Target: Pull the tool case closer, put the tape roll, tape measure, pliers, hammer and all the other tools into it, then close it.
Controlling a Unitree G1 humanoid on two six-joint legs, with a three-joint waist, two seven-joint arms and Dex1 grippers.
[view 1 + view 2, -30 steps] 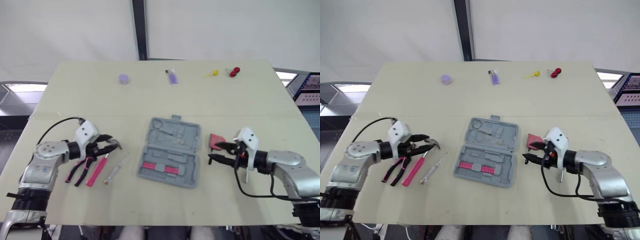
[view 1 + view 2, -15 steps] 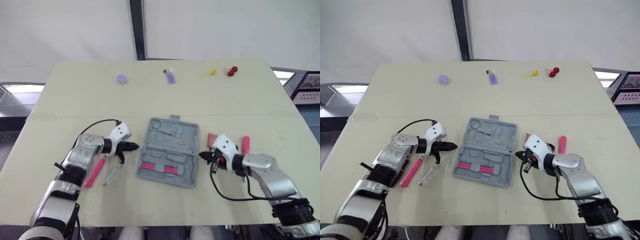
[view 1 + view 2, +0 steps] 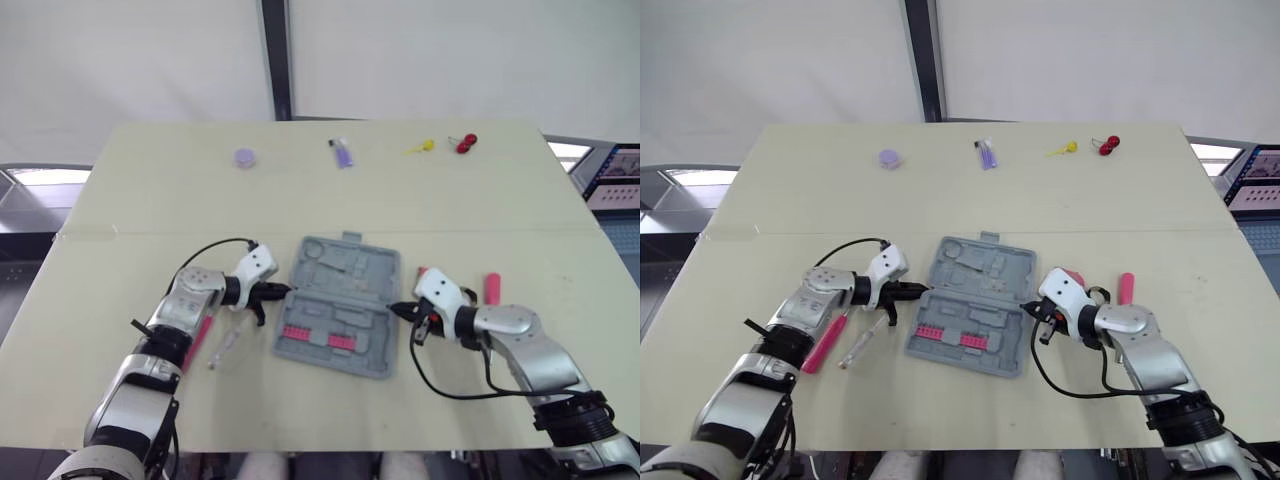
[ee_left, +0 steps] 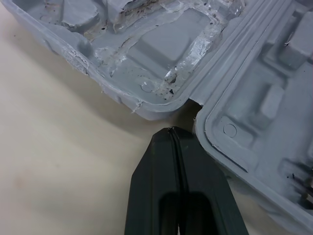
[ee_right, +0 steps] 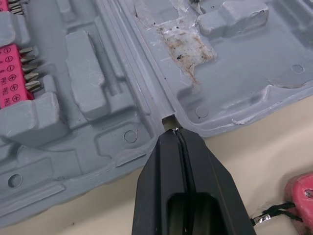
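The grey tool case [image 3: 340, 305] lies open and flat in the middle of the table, with pink bit strips [image 3: 315, 335] in its near half. My left gripper [image 3: 283, 292] is shut, its tip at the hinge notch on the case's left edge [image 4: 191, 104]. My right gripper [image 3: 397, 310] is shut too, its tip at the hinge notch on the right edge [image 5: 169, 121]. Neither holds anything. A pink-handled hammer [image 3: 195, 340] and a clear screwdriver [image 3: 228, 343] lie left of the case, partly under my left arm. A red tape measure [image 3: 1072, 276] peeks out behind my right wrist.
A pink handle [image 3: 491, 287] lies right of my right arm. Along the far edge sit a purple tape roll [image 3: 245, 157], a purple item [image 3: 343, 153], a yellow tool [image 3: 421, 147] and a pair of red cherries [image 3: 464, 142]. Bare table separates these from the case.
Both arms have swung inward from the loose tools to the two sides of the case. Both grippers, open a second ago, are now shut. The case has stayed in place.
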